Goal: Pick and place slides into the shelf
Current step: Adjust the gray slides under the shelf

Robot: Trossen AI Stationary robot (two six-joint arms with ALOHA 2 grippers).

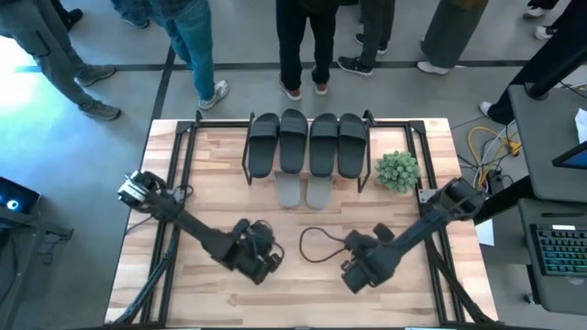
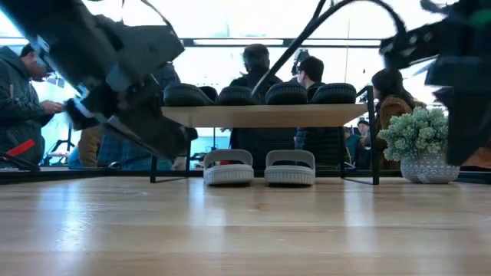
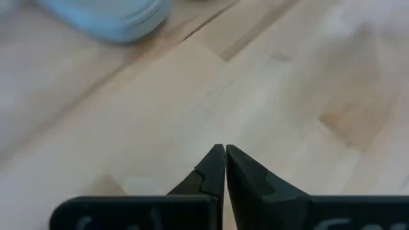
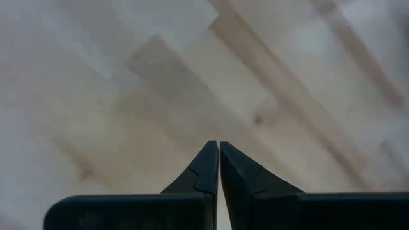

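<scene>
Several dark slides (image 1: 308, 142) lie side by side on the shelf's (image 1: 367, 124) upper board, at the table's far middle; in the low view they show as dark humps (image 2: 261, 93). Two light grey slides (image 1: 304, 192) stand under it on the lower level, heels toward the near edge (image 2: 258, 167). My left gripper (image 3: 225, 148) is shut and empty over bare wood, left of the table's middle near the front (image 1: 257, 257). My right gripper (image 4: 218, 144) is shut and empty too, right of the middle (image 1: 359, 272).
A small green potted plant (image 1: 397, 170) stands just right of the shelf (image 2: 423, 144). A dark cable loop (image 1: 321, 245) sticks out from the right arm above the table. Several people stand beyond the far edge (image 1: 303, 46). Bare wood lies along the near edge (image 2: 245, 230).
</scene>
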